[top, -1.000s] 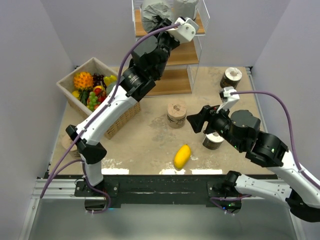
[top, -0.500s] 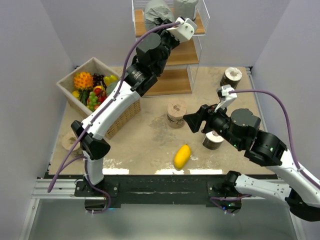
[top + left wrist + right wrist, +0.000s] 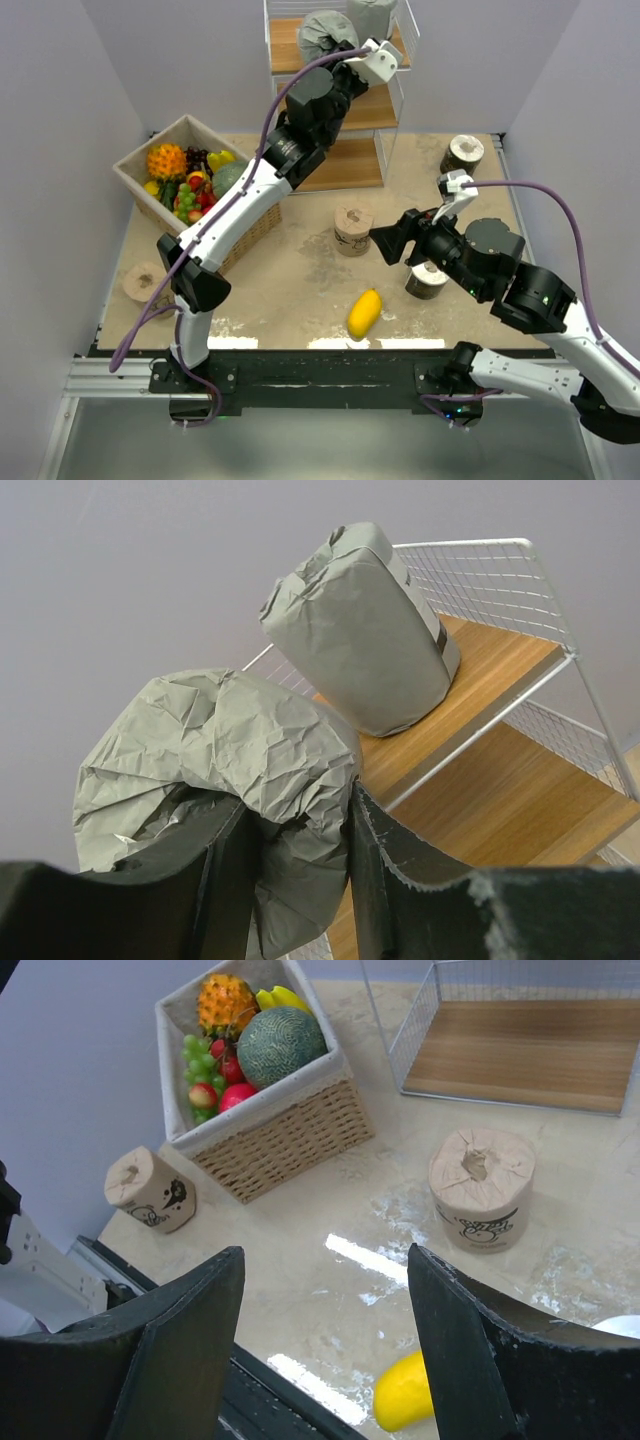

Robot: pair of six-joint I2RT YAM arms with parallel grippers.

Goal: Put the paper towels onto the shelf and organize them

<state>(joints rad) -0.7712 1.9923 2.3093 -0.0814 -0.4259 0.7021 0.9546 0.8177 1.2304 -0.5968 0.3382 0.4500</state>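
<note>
My left gripper (image 3: pixel 335 45) is shut on a crumpled grey paper towel roll (image 3: pixel 320 30) at the top tier of the white wire shelf (image 3: pixel 385 135). In the left wrist view the fingers (image 3: pixel 385 870) pinch this roll (image 3: pixel 220 750) beside a second grey roll (image 3: pixel 365 630) standing on the top board (image 3: pixel 500 670). That second roll also shows from above (image 3: pixel 372 15). A tan roll (image 3: pixel 353 228) stands mid-table and another (image 3: pixel 140 282) at the far left. Two dark-wrapped rolls (image 3: pixel 462 153) (image 3: pixel 427 280) stand on the right. My right gripper (image 3: pixel 390 240) is open and empty above the table (image 3: pixel 325 1260).
A wicker basket (image 3: pixel 245 232) of fruit stands left of the shelf, also in the right wrist view (image 3: pixel 290 1140). A yellow mango (image 3: pixel 364 312) lies near the front edge. The shelf's bottom board (image 3: pixel 520 1055) is bare. Grey walls close in on both sides.
My left arm has moved down and across, carrying the grey roll further over the top tier. My right gripper has shifted slightly and stays open.
</note>
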